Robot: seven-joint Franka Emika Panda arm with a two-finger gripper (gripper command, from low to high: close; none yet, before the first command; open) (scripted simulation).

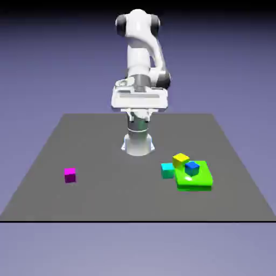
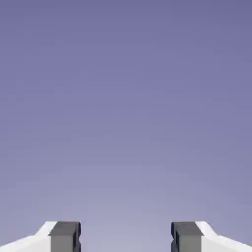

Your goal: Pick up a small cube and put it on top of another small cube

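Overhead, the gripper (image 2: 126, 237) hangs with its fingers parted, holding nothing. Below, the cyan cube (image 1: 167, 171) sits beside the green block (image 1: 194, 183).

the small cyan cube (image 1: 167, 171) sits upright on the dark table (image 1: 118, 188), just beside the yellow cube (image 1: 180, 160).

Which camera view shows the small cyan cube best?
The exterior view: the cyan cube shows whole there, beside the green block. The hand view shows none of it, only backdrop between the open gripper's fingertips.
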